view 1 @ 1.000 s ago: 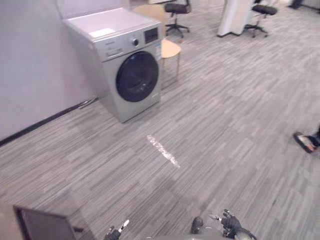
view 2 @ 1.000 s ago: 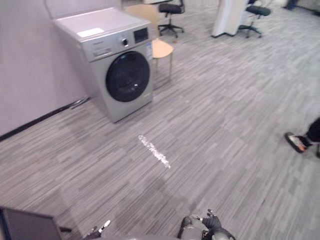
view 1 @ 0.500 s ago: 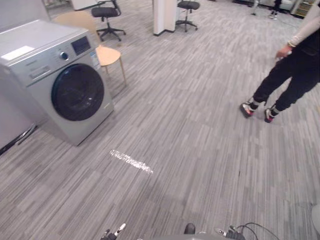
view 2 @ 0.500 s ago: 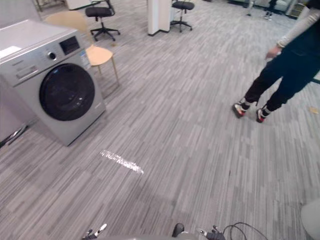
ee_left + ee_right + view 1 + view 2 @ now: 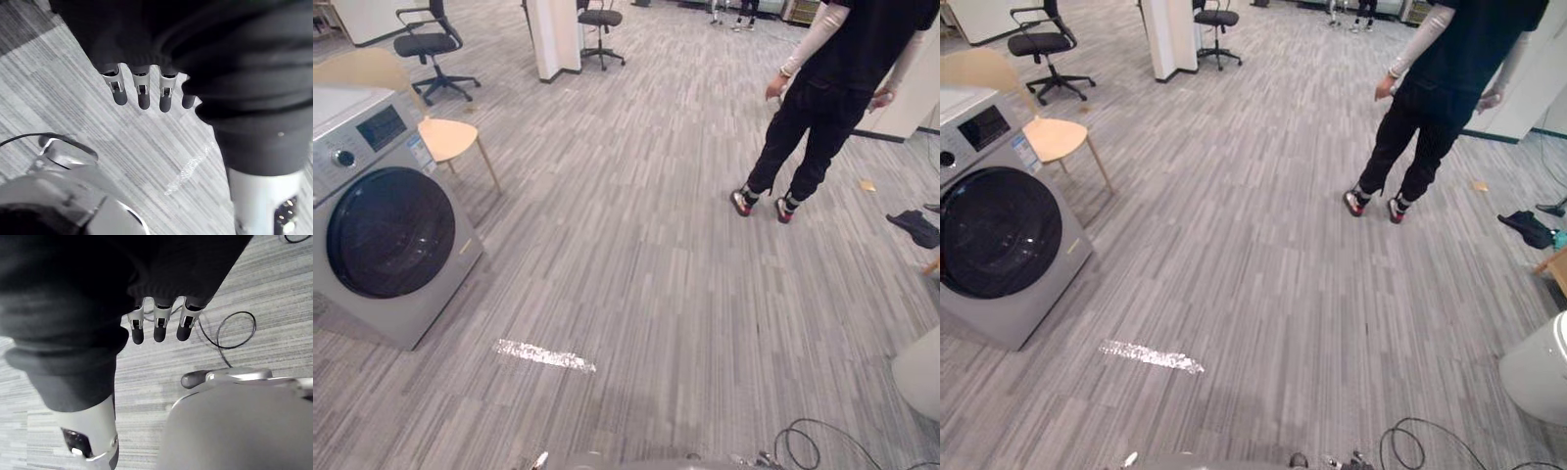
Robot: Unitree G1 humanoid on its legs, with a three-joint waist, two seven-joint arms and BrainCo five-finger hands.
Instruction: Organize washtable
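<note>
My left hand (image 5: 142, 95) hangs down at my side over the grey striped floor, its fingers straight and holding nothing. My right hand (image 5: 156, 328) hangs the same way on the other side, fingers straight and empty. In the left eye view just a fingertip of the left hand (image 5: 540, 458) and the tips of the right hand (image 5: 759, 458) peek in at the bottom edge.
A silver washing machine (image 5: 382, 245) with a dark round door stands at the left, a wooden chair (image 5: 440, 137) behind it. A person (image 5: 822, 98) in black stands at the upper right. A white tape mark (image 5: 543, 354) lies on the floor ahead; a pale rounded object (image 5: 918, 372) sits at the right edge.
The whole picture has swung to the right, so the washing machine now sits at the left edge. The person has come further into view. Both hands hang as before.
</note>
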